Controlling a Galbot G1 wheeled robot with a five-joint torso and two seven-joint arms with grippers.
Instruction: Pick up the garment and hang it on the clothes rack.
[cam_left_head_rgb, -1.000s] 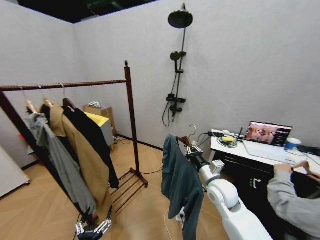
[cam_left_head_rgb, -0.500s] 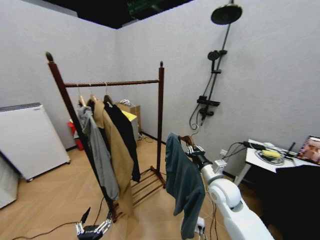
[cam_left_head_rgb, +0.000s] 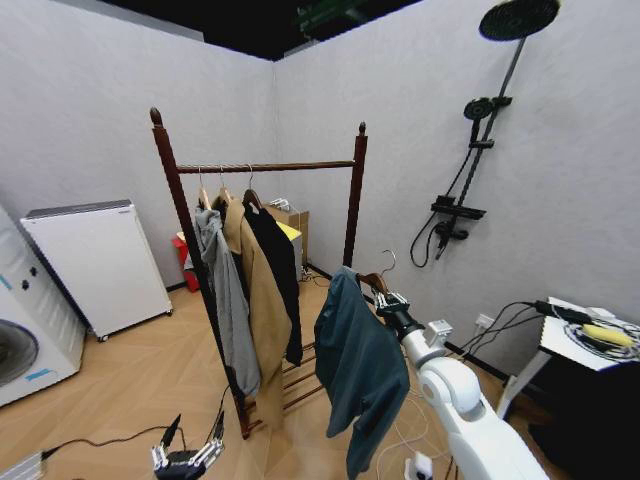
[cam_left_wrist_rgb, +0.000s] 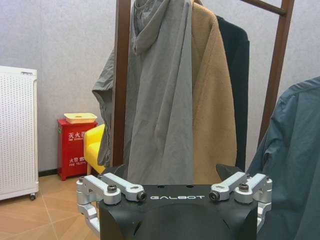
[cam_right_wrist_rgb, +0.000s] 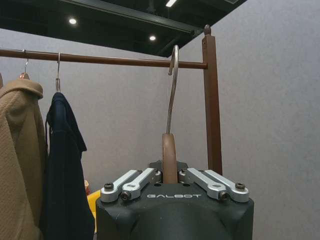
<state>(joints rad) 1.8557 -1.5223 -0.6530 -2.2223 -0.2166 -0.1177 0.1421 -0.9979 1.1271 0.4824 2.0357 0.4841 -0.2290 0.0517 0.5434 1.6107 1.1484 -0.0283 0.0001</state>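
One of two stages appears complete: the pick-up is done, the hanging is not.

Right gripper (cam_right_wrist_rgb: 170, 175): fingers clamped on the neck of the wooden hanger (cam_right_wrist_rgb: 169, 150), its metal hook (cam_right_wrist_rgb: 172, 85) rising upright above them. In the head view this gripper (cam_left_head_rgb: 388, 300) is held out in front of the robot at the end of the raised right arm, with the teal-blue garment (cam_left_head_rgb: 355, 370) draped from the hanger and hanging free, clear of the floor.

Clothes rack (cam_left_head_rgb: 262, 167): the garment is near its right-hand post but apart from it; the hook is not over the bar. Three items already occupy the bar: a grey hooded jacket (cam_left_head_rgb: 225, 300), a tan coat (cam_left_head_rgb: 262, 320) and a dark garment (cam_left_head_rgb: 280, 270). The stretch of bar toward the right post is bare.

Left gripper (cam_left_head_rgb: 185, 458): low beside the rack's base, fingers spread apart, holding nothing.

Outstanding, in my judgement: close the gap, lift the hook over the bar, release.
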